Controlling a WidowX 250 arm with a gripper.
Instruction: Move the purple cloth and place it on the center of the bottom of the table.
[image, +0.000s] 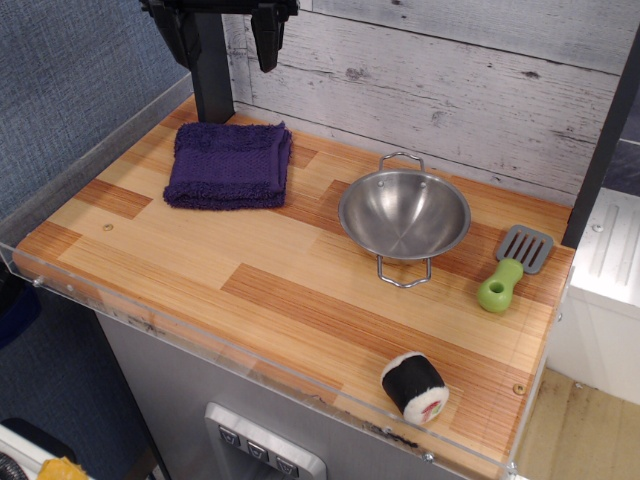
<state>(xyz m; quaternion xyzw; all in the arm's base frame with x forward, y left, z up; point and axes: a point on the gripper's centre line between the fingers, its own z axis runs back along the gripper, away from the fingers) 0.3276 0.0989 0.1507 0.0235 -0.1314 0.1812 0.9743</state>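
Note:
The purple cloth (228, 165) is a dark purple folded terry towel lying flat at the back left of the table (290, 300), a light wood-plank countertop with a clear acrylic rim. My gripper (240, 42) is black and hangs at the top edge of the view, above and just behind the cloth, not touching it. Its two fingers stand apart with nothing between them. The upper part of the gripper is cut off by the frame.
A steel bowl (404, 212) with wire handles sits right of the cloth at mid-table. A spatula with a green handle (515, 265) lies near the right edge. A black-and-white sushi roll toy (414, 387) lies on its side at the front right. A white plank wall runs behind.

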